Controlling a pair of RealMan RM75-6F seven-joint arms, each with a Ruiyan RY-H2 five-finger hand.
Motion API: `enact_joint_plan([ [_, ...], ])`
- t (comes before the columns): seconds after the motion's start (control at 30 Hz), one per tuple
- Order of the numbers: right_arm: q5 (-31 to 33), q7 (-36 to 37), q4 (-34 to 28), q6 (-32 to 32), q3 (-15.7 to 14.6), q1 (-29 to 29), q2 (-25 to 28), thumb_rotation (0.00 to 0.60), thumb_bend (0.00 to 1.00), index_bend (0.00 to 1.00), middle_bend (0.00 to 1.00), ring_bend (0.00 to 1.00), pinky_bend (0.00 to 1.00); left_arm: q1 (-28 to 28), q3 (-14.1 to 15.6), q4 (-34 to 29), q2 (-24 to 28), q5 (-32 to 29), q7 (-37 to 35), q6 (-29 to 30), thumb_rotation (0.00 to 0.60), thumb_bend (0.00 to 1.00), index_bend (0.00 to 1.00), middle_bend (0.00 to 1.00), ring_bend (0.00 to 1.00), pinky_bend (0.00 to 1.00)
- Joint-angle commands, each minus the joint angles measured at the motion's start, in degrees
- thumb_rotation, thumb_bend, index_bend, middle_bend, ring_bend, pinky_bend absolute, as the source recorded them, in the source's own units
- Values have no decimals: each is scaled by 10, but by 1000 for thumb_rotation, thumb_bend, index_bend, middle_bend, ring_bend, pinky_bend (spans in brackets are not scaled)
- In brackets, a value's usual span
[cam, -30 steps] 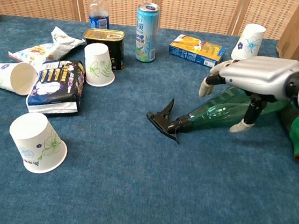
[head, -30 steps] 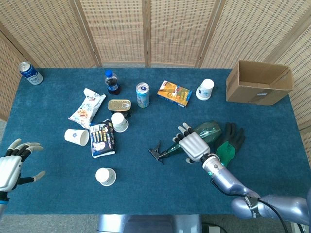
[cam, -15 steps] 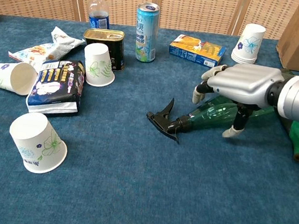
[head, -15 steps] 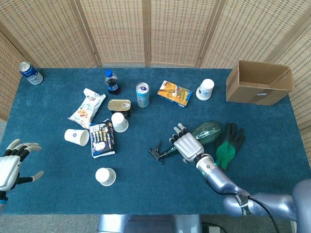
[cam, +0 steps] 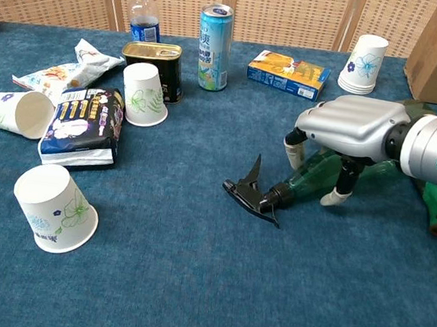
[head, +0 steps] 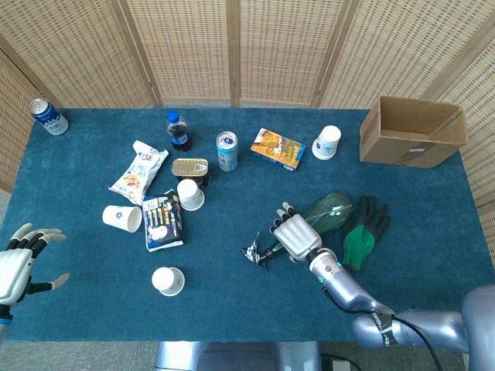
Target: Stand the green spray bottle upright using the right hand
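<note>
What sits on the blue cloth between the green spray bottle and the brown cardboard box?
A green and black work glove lies beside the green spray bottle; beyond it, bare cloth up to the cardboard box, seen in the head view.

A woven rattan screen (head: 232,46) with wooden frames stands behind the table (head: 93,309), covered by blue carpet

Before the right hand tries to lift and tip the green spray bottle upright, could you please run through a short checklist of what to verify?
1. Right hand straddles the green spray bottle: ok.
2. Fingers firmly closed on the bottle: cannot tell.
3. Bottle lying on its side, black trigger head toward the table centre: not ok yet.
4. Glove beside the bottle's base may obstruct: cannot tell.
5. Left hand open, far away: ok.
</note>
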Motion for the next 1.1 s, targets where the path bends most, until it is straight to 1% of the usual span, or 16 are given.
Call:
enact_joint_plan([
  [0.03, 2, 1, 1, -3, 1, 1, -1, 600, 137, 447, 399, 194, 275, 0, 0, 2, -1, 0, -1, 0, 598, 183, 286, 268, 214, 0],
  [0.2, -3, 9, 7, -7, 2, 1, -6, 600, 146, 523, 463, 302, 424, 2, 1, 5, -1, -2, -5, 1, 597, 182, 285, 268, 214, 1],
  [0.37, -17, 23, 16, -3, 4, -2, -11, 600, 153, 573, 512, 388, 527, 3, 1, 9, -2, -1, -10, 2, 597, 183, 285, 266, 214, 29],
  [0.57, -36, 43, 20, 3, 8, -9, -8, 600, 155, 593, 534, 415, 556, 4, 2, 12, -3, 1, -12, 4, 595, 183, 284, 266, 214, 29],
  [0.73, -51, 73, 4, 11, 21, -15, 7, 600, 151, 594, 534, 416, 557, 4, 2, 11, -3, 1, -12, 6, 596, 183, 283, 266, 214, 30],
  [0.83, -56, 102, -15, 15, 36, -19, 23, 600, 151, 596, 536, 416, 556, 5, 3, 11, -3, 2, -13, 7, 598, 183, 283, 266, 214, 36],
  [0.93, -54, 145, -43, 19, 58, -25, 43, 600, 151, 598, 537, 417, 557, 6, 3, 9, -3, 3, -12, 9, 598, 182, 284, 266, 213, 35],
  [1.03, -48, 210, -76, 23, 88, -35, 69, 600, 151, 602, 540, 422, 557, 7, 3, 8, -3, 4, -11, 12, 599, 183, 283, 267, 214, 31],
  [1.1, -39, 268, -101, 30, 117, -46, 90, 600, 150, 604, 541, 424, 557, 8, 4, 7, -3, 5, -11, 13, 597, 183, 283, 267, 214, 30],
])
